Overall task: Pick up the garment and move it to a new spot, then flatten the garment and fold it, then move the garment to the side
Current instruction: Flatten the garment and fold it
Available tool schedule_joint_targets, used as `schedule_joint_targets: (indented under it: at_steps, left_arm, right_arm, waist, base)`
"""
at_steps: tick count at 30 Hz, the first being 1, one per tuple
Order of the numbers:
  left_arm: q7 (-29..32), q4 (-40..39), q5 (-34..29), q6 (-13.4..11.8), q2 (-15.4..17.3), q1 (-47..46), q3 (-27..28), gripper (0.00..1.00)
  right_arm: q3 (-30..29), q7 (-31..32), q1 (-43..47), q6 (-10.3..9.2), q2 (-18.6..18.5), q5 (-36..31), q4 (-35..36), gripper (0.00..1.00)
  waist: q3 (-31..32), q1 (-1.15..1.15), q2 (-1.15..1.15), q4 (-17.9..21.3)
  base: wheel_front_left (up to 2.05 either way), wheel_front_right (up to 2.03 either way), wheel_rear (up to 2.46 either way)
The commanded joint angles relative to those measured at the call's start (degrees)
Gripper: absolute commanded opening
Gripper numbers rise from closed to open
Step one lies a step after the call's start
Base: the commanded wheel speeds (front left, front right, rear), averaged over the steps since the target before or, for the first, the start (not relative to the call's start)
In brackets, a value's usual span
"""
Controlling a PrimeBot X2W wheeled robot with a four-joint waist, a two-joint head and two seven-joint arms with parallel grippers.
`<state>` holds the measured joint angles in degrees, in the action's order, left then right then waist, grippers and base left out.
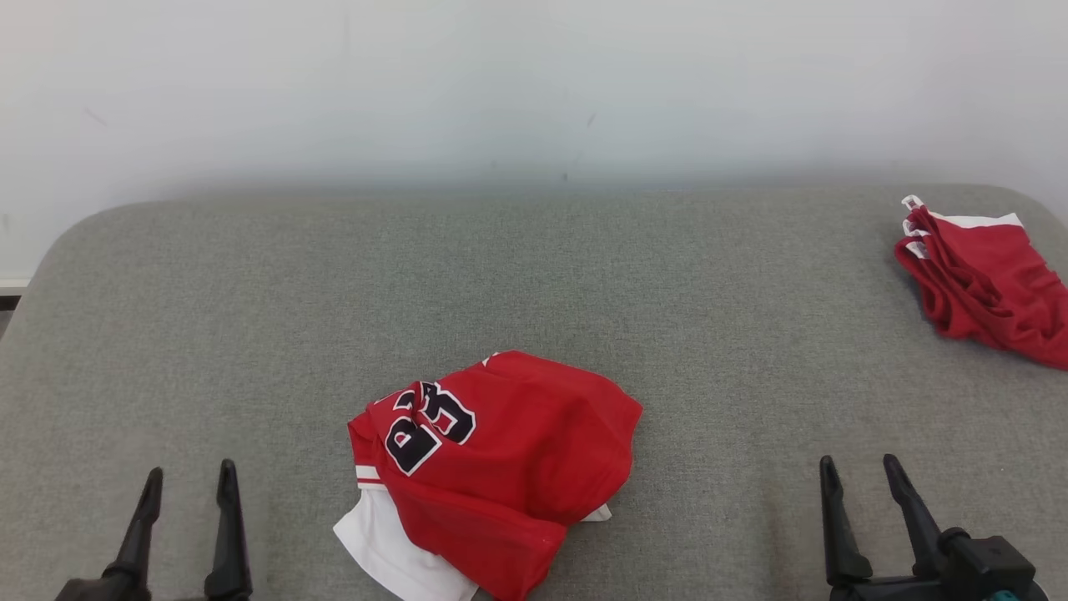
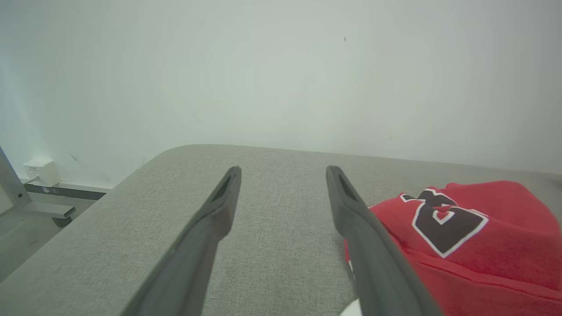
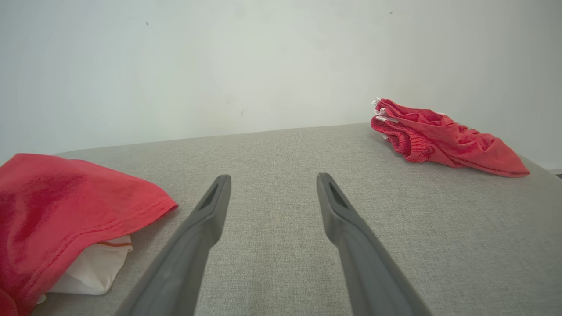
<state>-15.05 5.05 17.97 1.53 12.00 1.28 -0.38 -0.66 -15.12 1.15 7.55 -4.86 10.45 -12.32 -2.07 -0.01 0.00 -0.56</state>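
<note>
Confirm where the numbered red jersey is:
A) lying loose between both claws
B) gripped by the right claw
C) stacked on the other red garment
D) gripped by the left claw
A: the red jersey lies on the grey surface, clear of the open left claw and open right claw.

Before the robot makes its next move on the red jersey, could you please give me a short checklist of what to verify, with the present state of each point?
1. Left gripper open and holding nothing: ok.
2. Right gripper open and holding nothing: ok.
3. Red jersey lying flat: not ok, it is crumpled into a heap.
4. Second red garment apart from the jersey: ok, it lies at the far right.
5. Grey surface bare beside the jersey for spreading: ok.
6. Where the collar and sleeves are: cannot tell, the folds hide them.
</note>
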Motion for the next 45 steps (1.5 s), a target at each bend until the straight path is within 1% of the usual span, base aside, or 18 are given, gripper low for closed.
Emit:
schedule_joint_targets:
  at_steps: [1, 5, 7, 13, 20, 24, 27, 28, 29, 30, 33, 36, 39, 42, 45]
  left_arm:
    - [-0.2, -0.2, -0.4, 0.2, 0.0, 0.7, 0.3, 1.00]
    - [-0.2, -0.4, -1.8, 0.5, -0.9, 1.9, 2.6, 1.00]
    - [-0.2, -0.4, -2.4, 0.8, -1.5, 2.2, 3.4, 1.00]
    - [-0.2, 0.0, -3.8, 1.8, -3.1, 2.2, 4.8, 1.00]
    - [-0.2, 0.3, -5.2, 3.0, -4.4, 1.0, 4.2, 1.00]
    - [-0.2, 0.7, -5.6, 3.8, -4.8, -0.1, 3.6, 1.00]
    - [-0.2, 1.1, -5.8, 4.1, -4.9, -0.5, 3.5, 1.00]
    - [-0.2, 1.3, -5.9, 4.2, -5.0, -0.7, 3.5, 1.00]
    - [-0.2, 1.5, -5.9, 4.3, -5.1, -0.9, 3.5, 1.00]
    - [-0.2, 1.7, -6.0, 4.4, -5.1, -1.0, 3.5, 1.00]
    - [-0.2, 2.1, -6.0, 4.3, -5.2, -1.1, 3.8, 1.00]
    - [-0.2, 2.0, -6.1, 4.2, -5.4, -0.8, 4.2, 1.00]
    - [-0.2, 2.1, -5.9, 4.2, -5.8, 0.0, 4.7, 1.00]
    - [-0.2, 2.1, -5.9, 4.3, -6.1, 0.7, 5.1, 1.00]
    - [-0.2, 2.1, -6.1, 4.3, -6.4, 1.0, 5.4, 1.00]
  right_arm:
    - [0.3, 0.0, 0.4, -0.13, -0.2, 0.2, -0.1, 1.00]
    - [1.9, 0.1, 0.3, -0.13, -0.4, 0.7, -0.3, 1.00]
    - [4.0, 0.4, -0.1, -0.13, -0.9, 0.9, -0.4, 1.00]
    - [15.6, 2.5, -1.9, -0.13, -2.7, 2.3, -0.3, 1.00]
    - [28.4, 4.0, -4.8, -0.13, -3.0, 5.4, -2.4, 1.00]
    - [32.7, 3.7, -7.4, -0.13, -2.5, 6.6, -5.4, 1.00]
    - [35.0, 3.9, -9.8, -0.13, -1.8, 7.8, -9.6, 1.00]
    - [35.9, 4.6, -10.6, -0.13, -1.6, 8.1, -11.4, 0.83]
    - [36.5, 4.4, -11.5, -0.13, -1.5, 8.3, -12.7, 0.17]
    - [36.7, 3.8, -12.4, -0.13, -1.3, 8.8, -13.7, 0.00]
    - [36.3, 2.1, -13.9, -0.13, -1.7, 9.5, -16.0, 0.00]
    - [34.7, 1.2, -14.9, -0.13, -2.8, 9.6, -16.4, 0.00]
    - [29.7, 0.2, -16.1, -0.13, -5.1, 9.1, -14.9, 0.00]
    - [22.9, -0.1, -16.7, -0.13, -8.2, 8.2, -11.8, 0.00]
    - [17.2, -0.1, -16.8, -0.13, -11.8, 6.9, -8.2, 0.00]
  waist:
    - [0.0, 0.01, 0.00, 0.0]
    - [0.1, 0.01, 0.00, -0.1]
    - [0.1, 0.01, 0.00, -0.1]
    - [0.9, 0.01, 0.00, -0.8]
    - [0.9, 0.01, 0.00, -3.8]
    - [0.4, 0.01, 0.00, -5.7]
    - [0.1, 0.01, 0.00, -6.5]
    - [0.1, 0.01, 0.00, -6.7]
    - [0.0, 0.01, 0.00, -6.8]
    - [0.0, 0.01, 0.00, -6.9]
    - [0.2, 0.01, 0.00, -6.4]
    - [0.4, 0.01, 0.00, -5.7]
    - [0.6, 0.01, 0.00, -4.2]
    - [0.7, 0.01, 0.00, -2.6]
    - [0.7, 0.01, 0.00, -1.3]
  base:
    - [0.00, 0.00, 0.00]
    - [0.00, 0.00, 0.00]
    - [0.00, 0.00, 0.00]
    - [0.00, 0.00, 0.00]
    - [0.00, 0.00, 0.00]
    - [0.00, 0.00, 0.00]
    - [0.00, 0.00, 0.00]
    - [0.00, 0.00, 0.00]
    - [0.00, 0.00, 0.00]
    - [0.00, 0.00, 0.00]
    - [0.00, 0.00, 0.00]
    - [0.00, 0.00, 0.00]
    - [0.00, 0.00, 0.00]
    - [0.00, 0.00, 0.00]
    - [0.00, 0.00, 0.00]
